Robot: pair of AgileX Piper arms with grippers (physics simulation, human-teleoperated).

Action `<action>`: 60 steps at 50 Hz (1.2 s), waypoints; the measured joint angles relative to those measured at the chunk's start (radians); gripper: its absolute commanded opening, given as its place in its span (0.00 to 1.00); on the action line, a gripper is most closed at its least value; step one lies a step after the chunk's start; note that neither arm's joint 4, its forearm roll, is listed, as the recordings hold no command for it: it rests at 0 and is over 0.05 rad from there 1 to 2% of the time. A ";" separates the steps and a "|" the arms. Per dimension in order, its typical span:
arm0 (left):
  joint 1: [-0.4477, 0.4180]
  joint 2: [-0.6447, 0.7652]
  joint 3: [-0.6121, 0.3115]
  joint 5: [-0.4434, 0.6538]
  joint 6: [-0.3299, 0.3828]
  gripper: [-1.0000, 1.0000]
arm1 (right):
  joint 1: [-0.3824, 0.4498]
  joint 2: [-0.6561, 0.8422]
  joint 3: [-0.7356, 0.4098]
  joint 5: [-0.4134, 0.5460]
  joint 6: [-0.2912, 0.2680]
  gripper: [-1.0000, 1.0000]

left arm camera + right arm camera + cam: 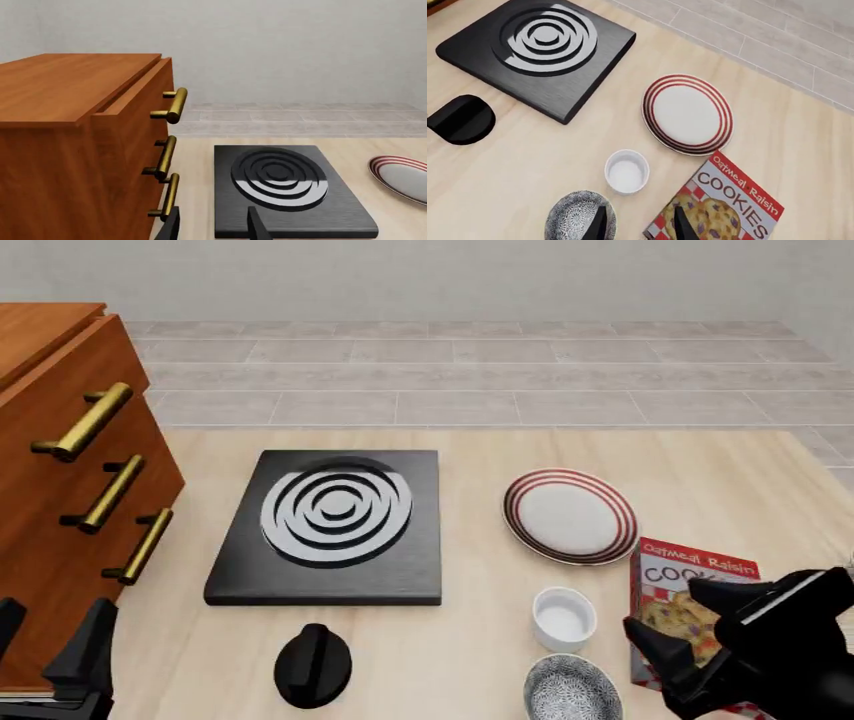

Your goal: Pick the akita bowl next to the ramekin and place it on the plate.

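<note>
Your right gripper (637, 225) hovers with fingers apart to the right of the akita bowl (573, 688), which sits on the counter (534, 455) just beside the ramekin (563, 618), near the plate (570, 516).

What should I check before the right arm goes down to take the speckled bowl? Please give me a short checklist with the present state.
1. Right gripper open: ok, fingers apart, nothing between them.
2. Gripper above the akita bowl: not ok, it sits to the right of the bowl, toward the cookie box.
3. Ramekin apart from bowl: ok, a gap shows.
4. Plate bare: ok.
5. Left gripper out of the way: ok, near the drawers.
</note>
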 measured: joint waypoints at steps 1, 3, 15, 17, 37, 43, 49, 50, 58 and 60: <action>0.000 0.000 0.000 0.000 0.000 1.00 | 0.003 0.004 -0.001 0.001 -0.002 1.00; 0.000 0.000 0.000 0.000 0.000 1.00 | 0.008 0.012 -0.002 0.002 -0.005 1.00; 0.000 0.000 0.000 0.000 0.000 1.00 | 0.041 0.063 -0.006 -0.001 -0.027 1.00; 0.000 0.000 0.000 0.000 0.000 1.00 | 0.045 0.072 -0.008 -0.003 -0.031 1.00; 0.000 0.000 0.000 0.000 0.000 1.00 | 0.087 0.197 -0.033 -0.043 -0.066 1.00; 0.000 0.000 0.000 0.000 0.000 1.00 | 0.098 0.234 -0.040 -0.055 -0.083 1.00; 0.000 0.000 0.000 0.000 0.000 1.00 | 0.106 0.260 -0.041 -0.060 -0.102 1.00; 0.000 0.000 0.000 0.000 0.000 1.00 | 0.108 0.263 -0.041 -0.061 -0.106 1.00; 0.000 0.000 0.000 0.000 0.000 1.00 | 0.121 0.284 -0.034 -0.060 -0.128 1.00; 0.000 0.000 0.000 0.000 0.000 1.00 | 0.123 0.289 -0.032 -0.059 -0.133 1.00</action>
